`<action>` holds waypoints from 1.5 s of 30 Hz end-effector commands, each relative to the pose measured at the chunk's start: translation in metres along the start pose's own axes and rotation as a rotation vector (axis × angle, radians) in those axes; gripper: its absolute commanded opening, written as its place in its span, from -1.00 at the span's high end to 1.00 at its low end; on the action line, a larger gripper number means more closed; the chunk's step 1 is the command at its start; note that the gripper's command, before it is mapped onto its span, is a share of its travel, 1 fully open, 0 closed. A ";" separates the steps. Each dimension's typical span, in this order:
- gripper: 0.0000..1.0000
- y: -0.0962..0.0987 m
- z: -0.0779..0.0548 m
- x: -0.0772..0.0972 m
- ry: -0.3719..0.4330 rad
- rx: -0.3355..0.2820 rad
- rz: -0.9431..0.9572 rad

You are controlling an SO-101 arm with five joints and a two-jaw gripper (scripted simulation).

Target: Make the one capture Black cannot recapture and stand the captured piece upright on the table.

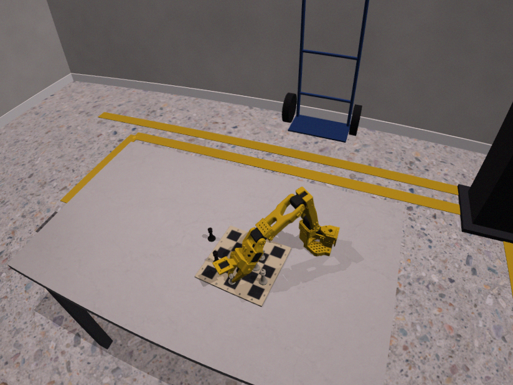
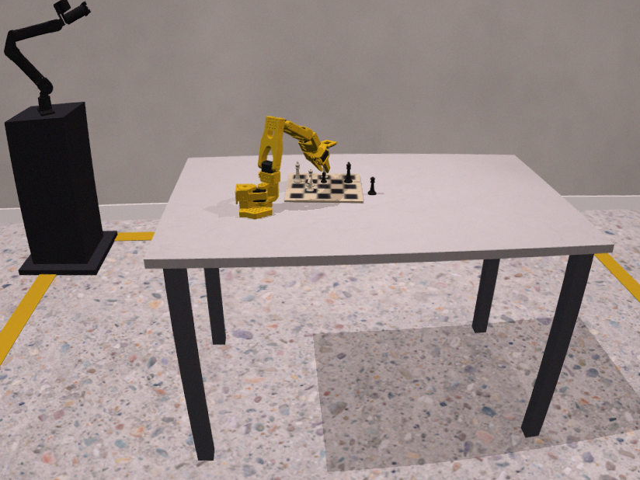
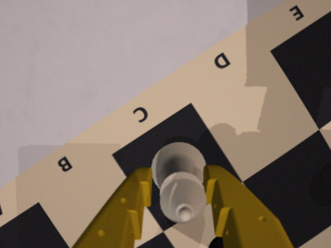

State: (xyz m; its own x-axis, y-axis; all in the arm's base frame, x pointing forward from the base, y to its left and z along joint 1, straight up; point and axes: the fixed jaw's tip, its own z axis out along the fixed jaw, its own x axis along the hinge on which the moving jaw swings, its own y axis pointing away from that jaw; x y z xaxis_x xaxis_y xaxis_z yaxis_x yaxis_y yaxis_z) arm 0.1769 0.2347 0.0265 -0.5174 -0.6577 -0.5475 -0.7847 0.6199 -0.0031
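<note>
My gripper [image 3: 178, 193] [image 1: 232, 276] [image 2: 322, 167] is low over the chessboard [image 1: 257, 291] [image 2: 342, 197] [image 3: 181, 87], near the edge with the letters. A white piece [image 3: 182, 197] [image 1: 231, 278] stands upright on the dark square in file C, next to that edge. The yellow fingers flank its head with a thin gap, so they are slightly open and do not grip it. A black piece [image 1: 210, 234] [image 2: 372, 185] stands upright on the table just off the board. A black piece [image 1: 215, 255] stands on the board beside the gripper.
Three more white pieces [image 1: 256, 268] [image 1: 262, 278] stand on the board close to the arm. A tall black piece [image 2: 348, 172] stands near the board's far side in the exterior view. The arm's base [image 1: 319, 239] sits on the table behind the board.
</note>
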 end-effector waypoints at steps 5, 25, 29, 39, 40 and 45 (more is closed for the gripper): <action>0.80 0.002 0.002 0.007 0.025 -0.003 0.001; 0.80 0.000 0.000 0.005 0.025 -0.001 0.005; 0.80 0.000 -0.002 0.004 0.025 -0.001 0.005; 0.80 0.000 -0.014 -0.003 0.025 -0.001 0.005; 0.80 0.000 -0.016 -0.005 0.025 -0.001 0.005; 0.80 0.000 -0.027 -0.011 0.025 -0.001 0.005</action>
State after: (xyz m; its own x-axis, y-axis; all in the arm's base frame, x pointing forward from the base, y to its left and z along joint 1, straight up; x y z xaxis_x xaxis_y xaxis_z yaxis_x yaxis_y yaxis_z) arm 0.1727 0.2294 0.0421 -0.5318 -0.6757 -0.5105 -0.7848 0.6198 -0.0030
